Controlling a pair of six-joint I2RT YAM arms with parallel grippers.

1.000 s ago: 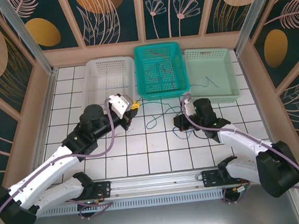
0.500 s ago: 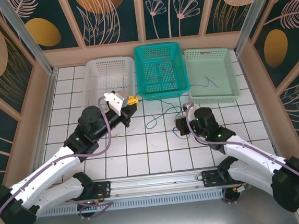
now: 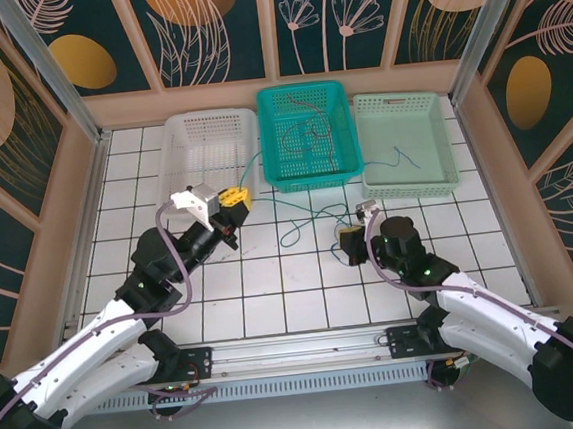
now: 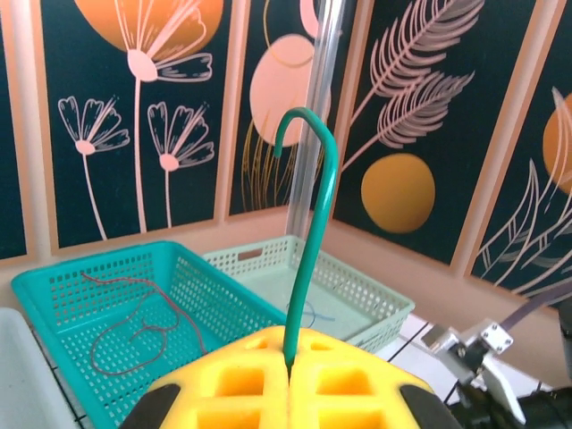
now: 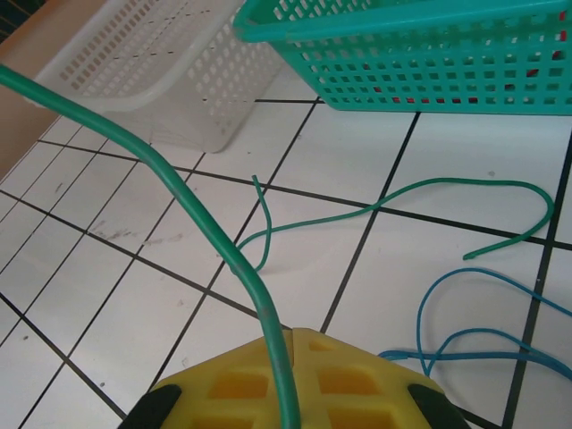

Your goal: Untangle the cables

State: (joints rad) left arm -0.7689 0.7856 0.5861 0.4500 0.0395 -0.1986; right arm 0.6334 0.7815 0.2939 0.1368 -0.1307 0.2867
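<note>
- Left claw (image 4: 288, 357), at ten o'clock on the white tiled surface (image 3: 273, 286), is clamped on a thin, springy green cable (image 4: 313, 241) — its end hooks upward.
- Right claw (image 5: 288, 357), at four o'clock, pinches green cable too.
- Thin blue cable (image 5: 483, 270) curls on the tiles nearby; a maroon wire (image 4: 147, 332) lies in the teal plastic basket (image 4: 89, 262) at twelve o'clock.
- Best drawn apart slowly, lifting green clear of blue.

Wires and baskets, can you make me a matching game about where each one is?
Things:
1 red wire
2 hook-tipped green wire
3 blue wire
4 white basket

Places:
A on the tiles
B left of the teal basket
C pinched in the left end effector
D inside the teal basket

Pairs: 1-D, 2-C, 3-A, 4-B.
</note>
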